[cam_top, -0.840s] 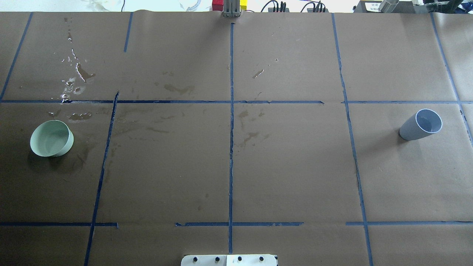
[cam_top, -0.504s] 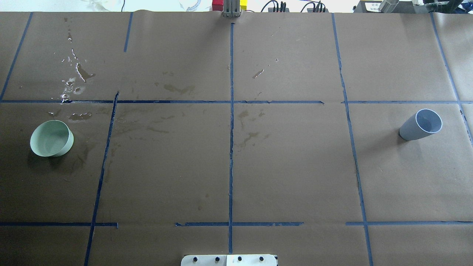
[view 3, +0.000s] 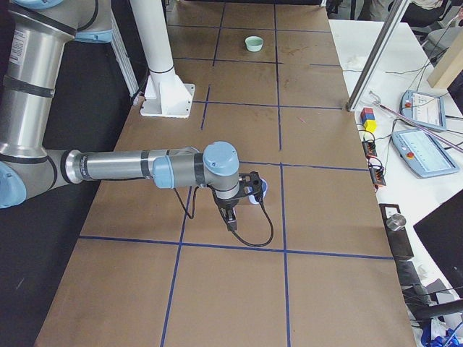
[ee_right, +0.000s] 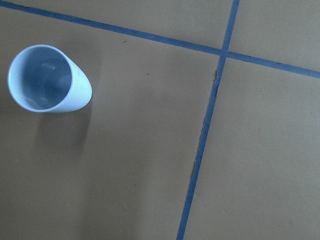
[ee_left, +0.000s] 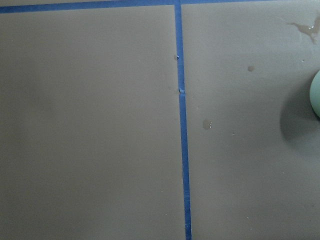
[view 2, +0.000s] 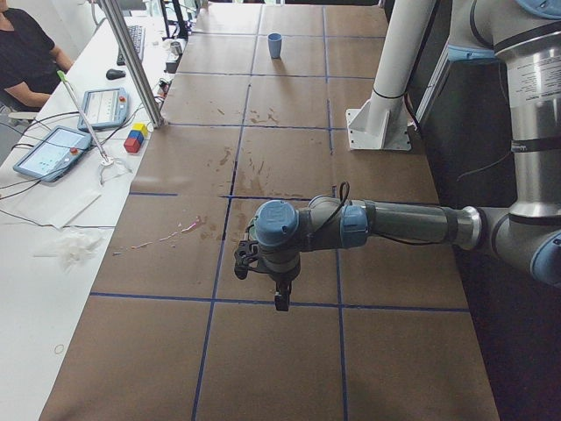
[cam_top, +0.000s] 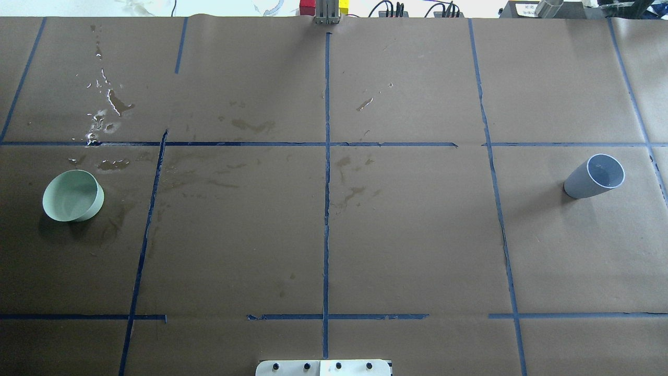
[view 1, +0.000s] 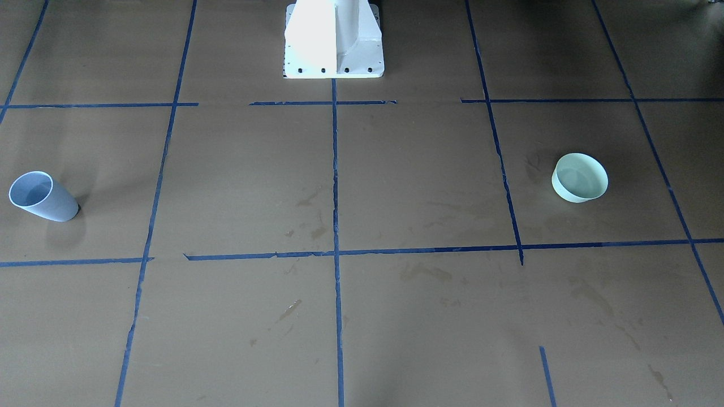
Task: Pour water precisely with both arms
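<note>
A blue-grey cup (cam_top: 595,176) with water stands at the table's right side; it also shows in the front view (view 1: 42,196) and the right wrist view (ee_right: 47,79). A pale green bowl (cam_top: 73,196) stands at the left side, also in the front view (view 1: 580,178); its rim edge shows in the left wrist view (ee_left: 316,95). The left gripper (view 2: 280,300) hangs above the paper on the near arm in the exterior left view. The right gripper (view 3: 230,220) hangs near the cup (view 3: 259,189) in the exterior right view. I cannot tell whether either is open or shut.
Brown paper with a blue tape grid covers the table (cam_top: 407,235). Water spills (cam_top: 112,104) lie at the far left. The white pedestal base (view 1: 334,39) stands at the robot's edge. A metal post (view 2: 131,61), tablets and coloured blocks (view 2: 134,139) lie beyond the far edge.
</note>
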Controlling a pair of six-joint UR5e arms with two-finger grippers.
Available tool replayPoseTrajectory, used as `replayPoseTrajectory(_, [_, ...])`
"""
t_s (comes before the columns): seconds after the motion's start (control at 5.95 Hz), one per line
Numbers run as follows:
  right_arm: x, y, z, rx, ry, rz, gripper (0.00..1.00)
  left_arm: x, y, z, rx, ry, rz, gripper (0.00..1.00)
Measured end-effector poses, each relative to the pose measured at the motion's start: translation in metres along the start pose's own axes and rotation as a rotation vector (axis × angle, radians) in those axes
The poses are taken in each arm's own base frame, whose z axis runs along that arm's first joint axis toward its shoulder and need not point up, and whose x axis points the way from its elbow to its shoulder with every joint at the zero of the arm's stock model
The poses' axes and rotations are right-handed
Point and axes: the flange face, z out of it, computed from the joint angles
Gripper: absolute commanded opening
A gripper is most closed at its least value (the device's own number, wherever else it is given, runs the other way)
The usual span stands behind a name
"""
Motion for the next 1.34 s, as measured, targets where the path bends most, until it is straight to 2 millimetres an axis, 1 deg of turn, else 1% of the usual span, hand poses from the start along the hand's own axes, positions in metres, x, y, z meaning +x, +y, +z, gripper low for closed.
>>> replayPoseTrajectory(0.84, [-0.003, -0.001, 0.003, 0.005, -0.03, -0.003, 1.0, -0.002, 0.001, 0.003, -0.001, 0.005, 0.006, 1.0])
replayPoseTrajectory(1.01, [-0.014, -0.009, 0.008, -0.002, -0.048, -0.035, 1.0, -0.002, 0.001, 0.003, -0.001, 0.005, 0.009, 1.0])
replayPoseTrajectory(1.18, [-0.027, -0.022, 0.02, -0.019, -0.056, -0.081, 1.0, -0.001, 0.001, 0.002, 0.001, 0.005, 0.012, 1.0])
replayPoseTrajectory(1.34, [-0.031, -0.029, 0.028, -0.033, -0.06, -0.097, 1.0, 0.0, 0.001, 0.001, 0.003, 0.005, 0.015, 1.0])
